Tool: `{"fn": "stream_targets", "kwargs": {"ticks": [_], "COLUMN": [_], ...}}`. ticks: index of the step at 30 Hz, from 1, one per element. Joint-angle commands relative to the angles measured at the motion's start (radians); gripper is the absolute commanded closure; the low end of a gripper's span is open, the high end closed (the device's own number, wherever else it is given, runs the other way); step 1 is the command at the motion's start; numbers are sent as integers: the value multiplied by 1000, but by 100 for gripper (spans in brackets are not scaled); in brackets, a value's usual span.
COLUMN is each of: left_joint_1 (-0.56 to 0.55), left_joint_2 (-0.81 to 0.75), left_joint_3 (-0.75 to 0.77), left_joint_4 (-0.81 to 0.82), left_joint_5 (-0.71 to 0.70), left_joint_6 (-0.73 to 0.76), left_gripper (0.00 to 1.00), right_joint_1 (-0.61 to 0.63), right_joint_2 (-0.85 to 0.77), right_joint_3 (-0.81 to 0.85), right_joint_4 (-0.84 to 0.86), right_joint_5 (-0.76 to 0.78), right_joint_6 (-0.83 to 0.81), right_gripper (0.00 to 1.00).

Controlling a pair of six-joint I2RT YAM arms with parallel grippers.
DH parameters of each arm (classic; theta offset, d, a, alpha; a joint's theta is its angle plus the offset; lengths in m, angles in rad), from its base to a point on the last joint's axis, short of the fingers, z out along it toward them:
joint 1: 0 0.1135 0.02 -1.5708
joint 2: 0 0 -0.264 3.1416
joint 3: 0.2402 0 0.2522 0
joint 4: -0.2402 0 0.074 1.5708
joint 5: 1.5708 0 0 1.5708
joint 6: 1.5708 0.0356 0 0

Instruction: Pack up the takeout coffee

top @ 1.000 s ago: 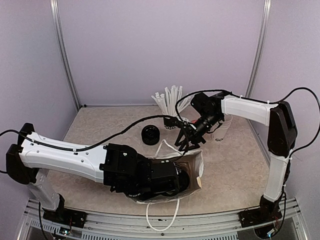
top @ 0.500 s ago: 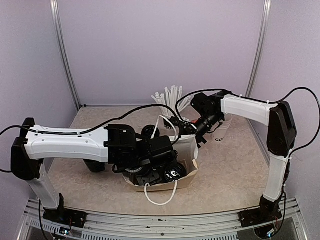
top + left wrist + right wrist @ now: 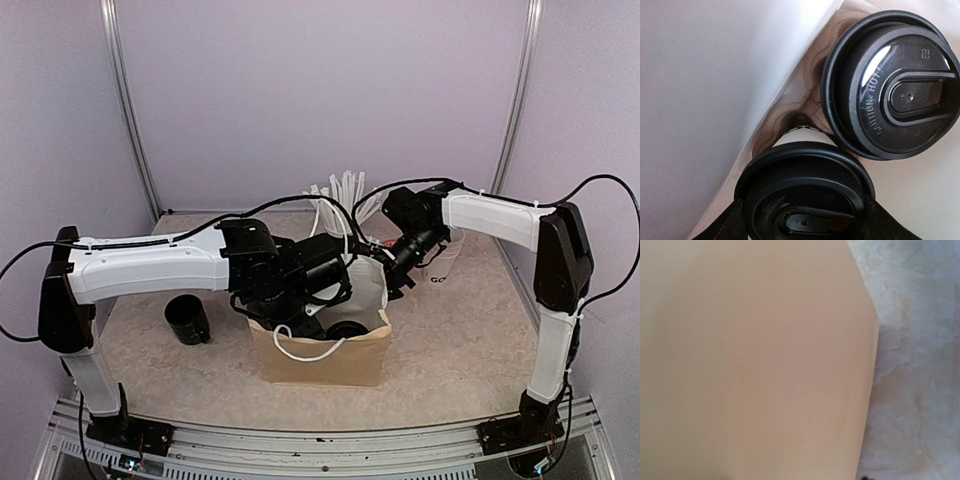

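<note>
1. Down inside the paper bag [image 3: 330,355], left fingers [image 3: 731,227] clasp the takeout coffee [image 3: 805,195] at its lid, beside another lidded cup [image 3: 890,85].
2. Right fingers [image 3: 393,270] at the bag's rim: cannot tell their grip.
3. Placing step; next, seat it and let go.

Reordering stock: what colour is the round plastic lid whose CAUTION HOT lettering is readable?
Glossy black round plastic lid, clearest in left wrist view.

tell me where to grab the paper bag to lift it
Grip the white cord handle draped over the paper bag's near face, coming from the front. The bag stands upright and the left arm fills its open top, so above is blocked.
</note>
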Motion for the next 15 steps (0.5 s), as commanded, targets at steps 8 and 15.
{"fn": "stream_targets", "kwargs": {"ticks": [8,15], "left_joint_1": [56,49], "left_joint_2": [82,76], "left_joint_3": [-29,28], "left_joint_4": [-36,-67], "left_joint_5": [101,71], "left_joint_6": [20,5], "left_gripper": [43,35], "right_joint_1": [3,3], "right_joint_2": [-26,-28], "right_joint_3": [-38,-32], "right_joint_4": [-28,-24], "right_joint_5": [-41,-46], "right_joint_6": [3,13], "right_gripper": [50,50]}}
